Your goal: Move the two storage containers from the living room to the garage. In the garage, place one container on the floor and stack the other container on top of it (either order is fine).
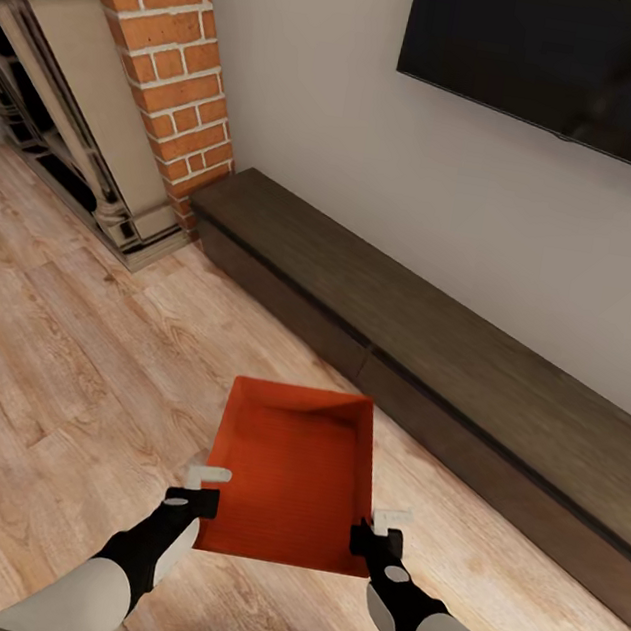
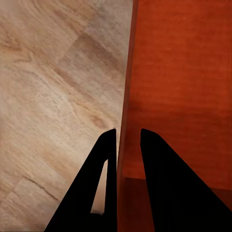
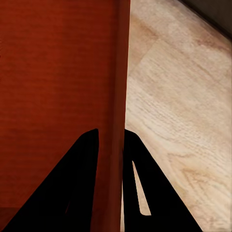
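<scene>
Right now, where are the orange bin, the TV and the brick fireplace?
orange bin [image 1: 294, 474], head view, on its flat bottom.
TV [image 1: 566, 60], head view, on the black screen.
brick fireplace [image 1: 176, 62], head view, on the red brick column.

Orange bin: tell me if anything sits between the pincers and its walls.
Nothing visible does. The left pincer straddles the orange bin's left wall and the right pincer straddles its right wall, fingers on both sides of each.
</scene>
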Available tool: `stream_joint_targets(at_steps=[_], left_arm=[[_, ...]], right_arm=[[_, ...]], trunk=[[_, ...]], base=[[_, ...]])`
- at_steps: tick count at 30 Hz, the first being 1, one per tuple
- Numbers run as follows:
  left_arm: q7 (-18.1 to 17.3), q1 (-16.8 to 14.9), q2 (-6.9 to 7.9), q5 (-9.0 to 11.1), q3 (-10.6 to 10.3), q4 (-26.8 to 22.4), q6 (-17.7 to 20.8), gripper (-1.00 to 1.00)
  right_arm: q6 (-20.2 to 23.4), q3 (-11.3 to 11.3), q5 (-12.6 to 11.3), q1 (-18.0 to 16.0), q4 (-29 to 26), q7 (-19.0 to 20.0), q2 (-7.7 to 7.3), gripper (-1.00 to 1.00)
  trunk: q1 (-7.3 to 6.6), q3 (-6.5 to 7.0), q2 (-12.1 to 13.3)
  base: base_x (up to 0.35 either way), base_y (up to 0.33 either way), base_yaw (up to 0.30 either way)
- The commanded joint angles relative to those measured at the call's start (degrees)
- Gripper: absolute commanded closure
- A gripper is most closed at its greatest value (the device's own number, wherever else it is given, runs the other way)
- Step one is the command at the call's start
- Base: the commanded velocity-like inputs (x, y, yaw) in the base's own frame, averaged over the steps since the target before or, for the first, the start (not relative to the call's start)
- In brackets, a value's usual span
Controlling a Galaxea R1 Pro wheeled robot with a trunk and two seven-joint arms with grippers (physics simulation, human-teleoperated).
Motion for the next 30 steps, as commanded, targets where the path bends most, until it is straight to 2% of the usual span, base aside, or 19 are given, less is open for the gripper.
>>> stream_joint_targets(at_steps=[1, 9, 20, 21, 30], left_arm=[[0.62, -0.03, -0.29, 0.27, -0.15, -0.45, -0.06, 1.0], [0.7, -0.03, -0.37, -0.22, 0.22, -0.44, 0.23, 1.0], [0.7, -0.03, -0.37, 0.27, -0.06, -0.2, -0.05, 1.0], [0.7, -0.03, -0.37, -2.71, 1.86, -2.29, -0.36, 1.0], [0.7, -0.03, -0.37, -2.71, 1.86, -2.29, -0.36, 1.0]], right_arm=[[0.02, -0.22, 0.38, -0.01, 0.4, -0.14, 0.37, 1.0], [0.02, -0.2, 0.33, 0.0, 0.53, -0.01, 0.26, 1.0], [0.07, -0.28, 0.31, 0.0, 0.53, -0.09, 0.29, 1.0], [0.09, -0.29, 0.31, 0.0, 0.53, -0.09, 0.49, 1.0], [0.11, -0.3, 0.31, 0.0, 0.53, -0.09, 0.44, 1.0]], trunk=[[0.0, -0.03, -0.02], [0.0, 0.03, -0.02], [0.0, 0.91, -0.02], [0.0, 1.0, -0.02], [0.0, 1.78, -0.02]], base=[[0.0, 0.0, 0.0], [0.0, 0.0, 0.0], [0.0, 0.0, 0.0], [0.0, 0.0, 0.0], [0.0, 0.0, 0.0]])
